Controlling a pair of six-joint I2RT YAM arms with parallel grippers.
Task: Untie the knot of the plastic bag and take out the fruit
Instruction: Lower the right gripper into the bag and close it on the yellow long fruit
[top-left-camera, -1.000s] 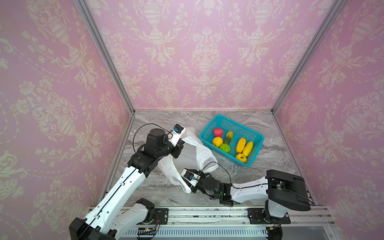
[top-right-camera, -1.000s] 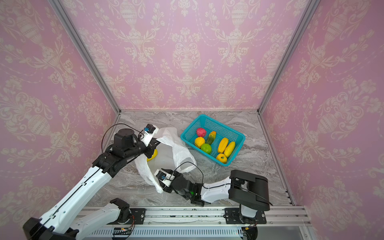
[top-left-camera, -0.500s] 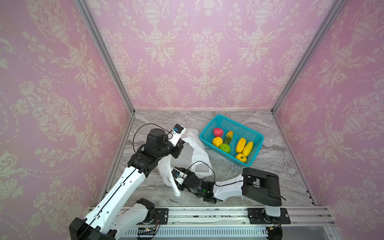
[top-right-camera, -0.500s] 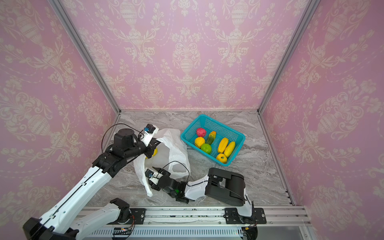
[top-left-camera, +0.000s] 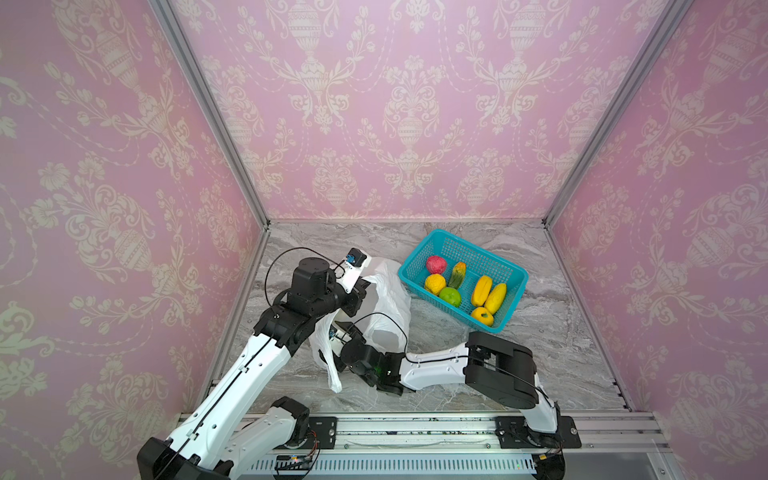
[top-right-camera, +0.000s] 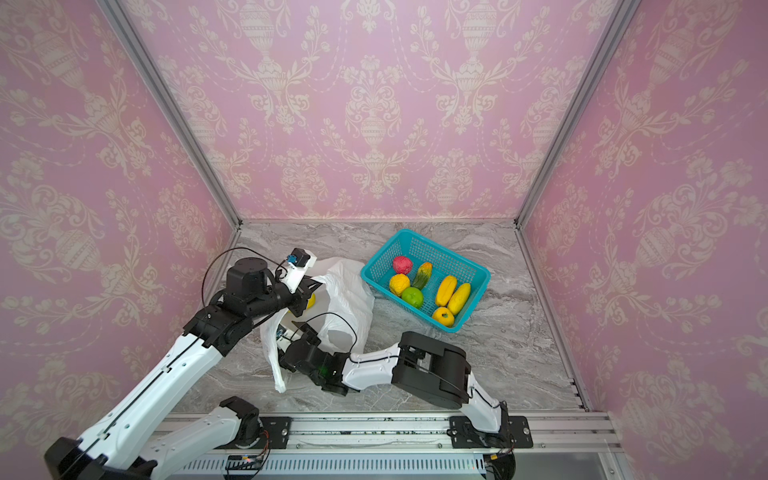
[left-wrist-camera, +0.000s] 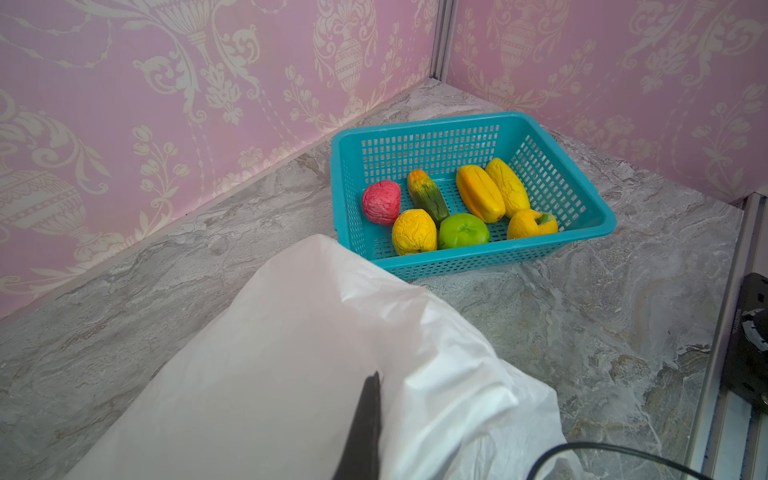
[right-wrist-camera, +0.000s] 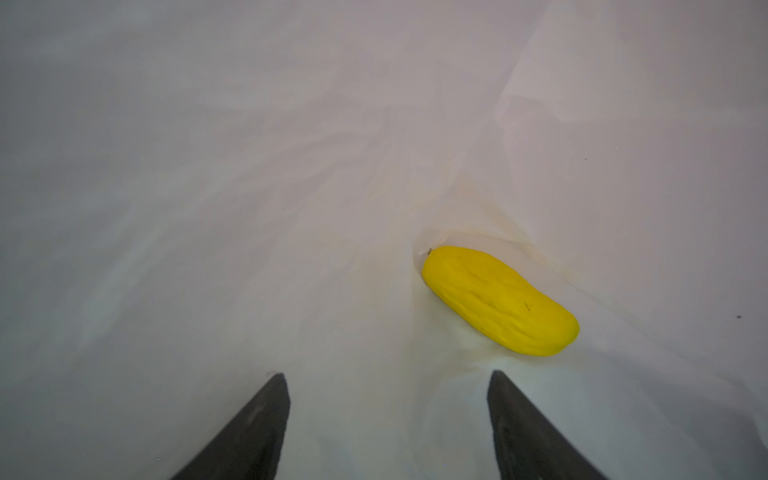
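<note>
Bag's mouth is open. The left claw (top-left-camera: 360, 292) is pressed together on the top rim of the plastic bag (top-left-camera: 388, 297) and holds that edge up off the counter (top-left-camera: 540, 357). In the left wrist view only one dark finger (left-wrist-camera: 365, 419) pokes out of the white plastic, so the pinch itself is mostly hidden.

The right claw (right-wrist-camera: 387, 375) is inside the bag, fingers spread wide with nothing between them, just bare plastic. One long yellow fruit (right-wrist-camera: 500, 301) lies in a fold of the bag just ahead of that claw, off toward one finger and touching neither. In a top view a yellow piece (top-right-camera: 311, 300) peeks out right by the left claw.

The bag sits left of the counter's middle, just beside the teal basket (top-left-camera: 417, 251) (can't tell if they touch). The basket is toward the far edge, right of centre. A loose tail of the bag (top-left-camera: 334, 376) trails toward the near edge.

In the basket there are seven pieces:
- a pink-red one (top-left-camera: 436, 264)
- a long green-orange one (top-left-camera: 457, 275)
- a round yellow-orange one (top-left-camera: 434, 284)
- a green round one (top-left-camera: 450, 296)
- two long yellow ones (top-left-camera: 481, 291)
- another round yellow-orange one (top-left-camera: 482, 316)
</note>
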